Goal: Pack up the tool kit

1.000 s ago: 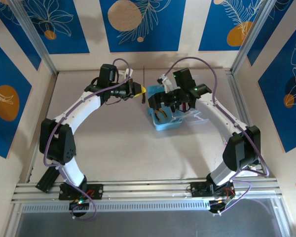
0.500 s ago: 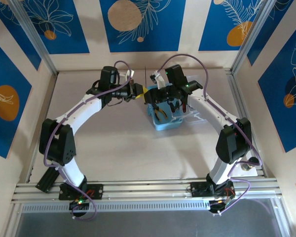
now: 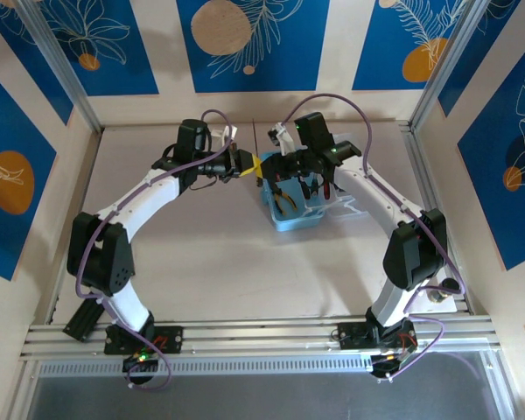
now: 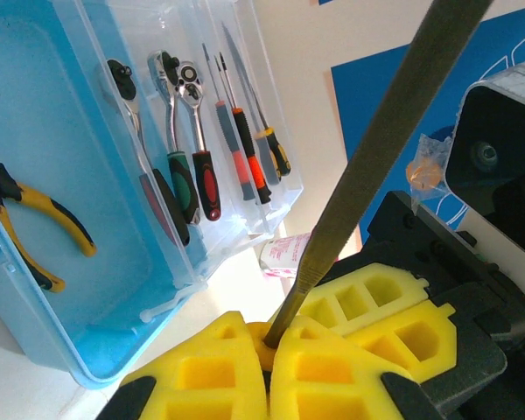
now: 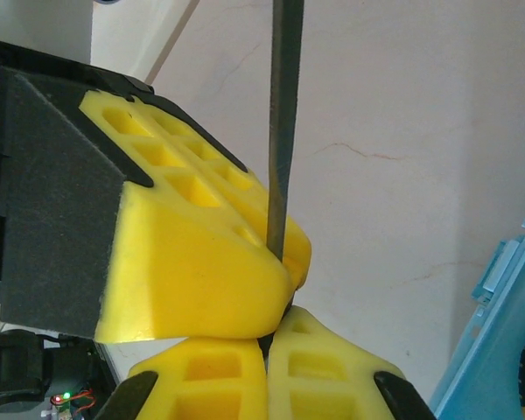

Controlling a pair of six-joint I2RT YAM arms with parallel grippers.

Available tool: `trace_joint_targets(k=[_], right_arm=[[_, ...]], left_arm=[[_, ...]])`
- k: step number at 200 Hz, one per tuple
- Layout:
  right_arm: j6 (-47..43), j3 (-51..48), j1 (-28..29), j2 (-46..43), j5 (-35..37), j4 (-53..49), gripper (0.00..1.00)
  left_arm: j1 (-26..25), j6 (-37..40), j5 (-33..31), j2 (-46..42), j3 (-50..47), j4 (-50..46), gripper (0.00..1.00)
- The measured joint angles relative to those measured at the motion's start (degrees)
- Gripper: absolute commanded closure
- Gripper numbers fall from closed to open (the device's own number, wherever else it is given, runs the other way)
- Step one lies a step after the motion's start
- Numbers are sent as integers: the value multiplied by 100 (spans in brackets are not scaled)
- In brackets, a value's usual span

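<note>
Both tight on the slim grey tool (image 4: 376,149): left hand (image 4: 267,343) as before, right hand (image 5: 267,339) wide a second ago.

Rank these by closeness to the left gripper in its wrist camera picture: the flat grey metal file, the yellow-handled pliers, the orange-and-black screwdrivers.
1. The flat grey metal file: clamped in the left gripper itself.
2. The orange-and-black screwdrivers: near the outer edge of the case's clear half.
3. The yellow-handled pliers: farthest, off to the left, in the blue tray of the light-blue plastic case.
</note>
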Motion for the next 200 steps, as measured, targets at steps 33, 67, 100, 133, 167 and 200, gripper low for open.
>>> trace_joint_targets(k=[33, 67, 100, 133, 167, 200], right_arm=[[-131, -2, -114, -33, -101, -120, 100], [-258, -131, -455, -289, -74, -293, 100], [-400, -302, -778, -621, -4, -492, 100], [-761, -249, -1335, -817, 555, -1152, 100], [-1174, 308, -2107, -697, 1768, -2083, 100], [-1502, 804, -2446, -367, 2785, -2614, 100]], left_arm=[[-9, 52, 0, 0, 24, -70, 66], [26, 227, -7, 0, 212, -278, 45], [149, 540, -138, -35, 367, -638, 19], [382, 1486, -1130, -44, 828, -2083, 0], [553, 2455, -2651, -44, 1152, -3488, 0], [660, 2868, -3344, -35, 1067, -4116, 0]])
